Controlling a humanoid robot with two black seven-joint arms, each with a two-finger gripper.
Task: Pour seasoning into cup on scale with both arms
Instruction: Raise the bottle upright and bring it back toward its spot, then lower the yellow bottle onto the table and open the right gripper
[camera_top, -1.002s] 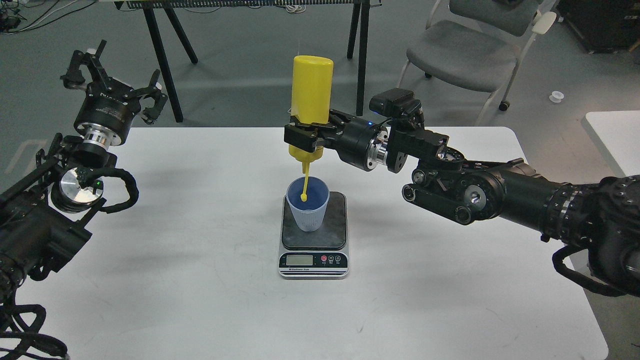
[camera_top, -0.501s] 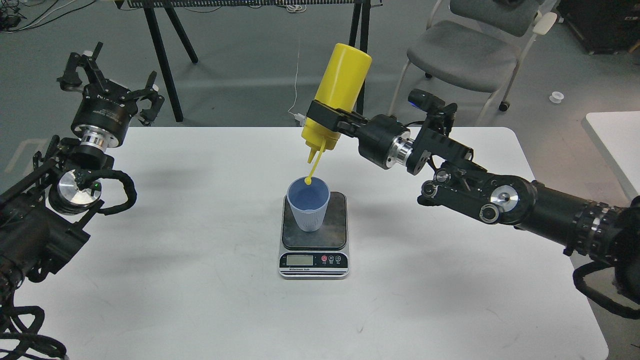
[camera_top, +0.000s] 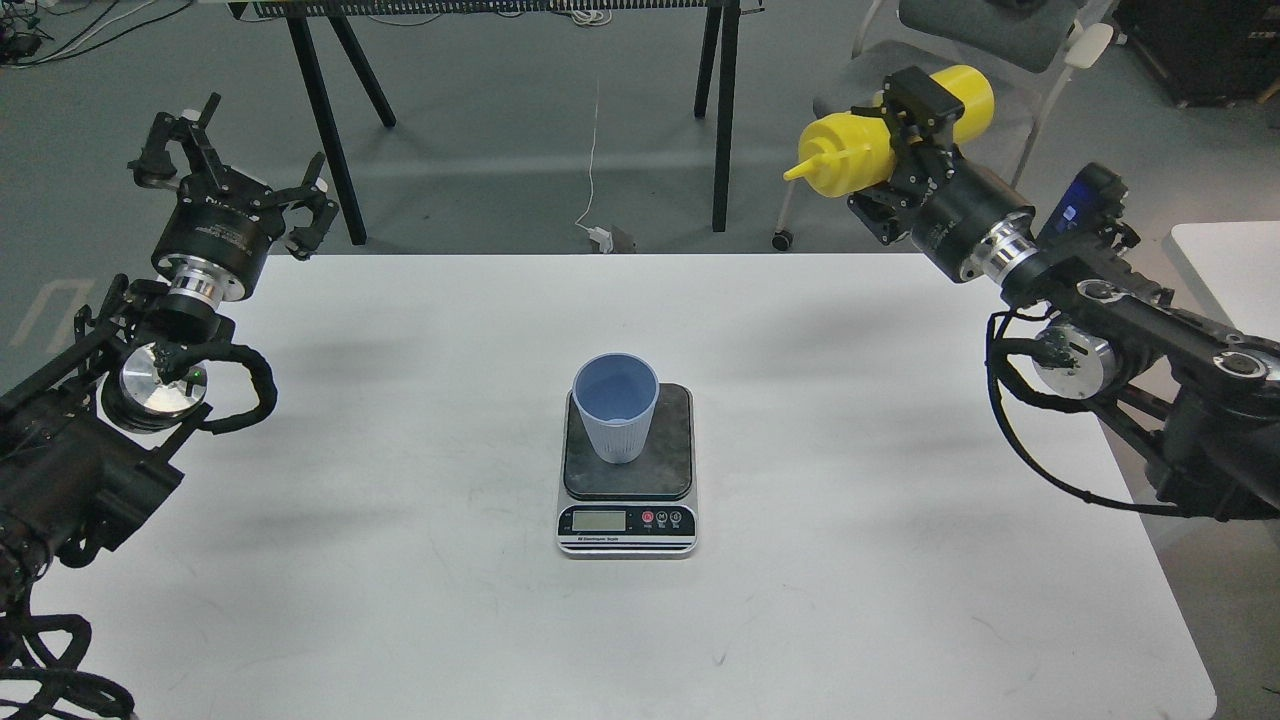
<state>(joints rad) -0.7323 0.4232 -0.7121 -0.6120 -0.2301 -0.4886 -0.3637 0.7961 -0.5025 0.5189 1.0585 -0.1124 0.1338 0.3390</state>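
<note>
Gripping the seasoning (camera_top: 860, 150) sideways, right gripper (camera_top: 905, 140) raised; left gripper (camera_top: 235, 175) spread empty

Both arms are black with silver joints. The left arm (camera_top: 90, 430), entering from 9 o'clock, has a round polished silver cap near its middle with a small green light beside it, a silver ring below its wrist drum, white lettering on that drum, and a ribbed black cable looping off its side. The right arm (camera_top: 1130, 330), entering from 3 o'clock, shows a silver wrist ring, a silver disc joint, thin black cables hanging in loops, and a small blue-lit module.
</note>
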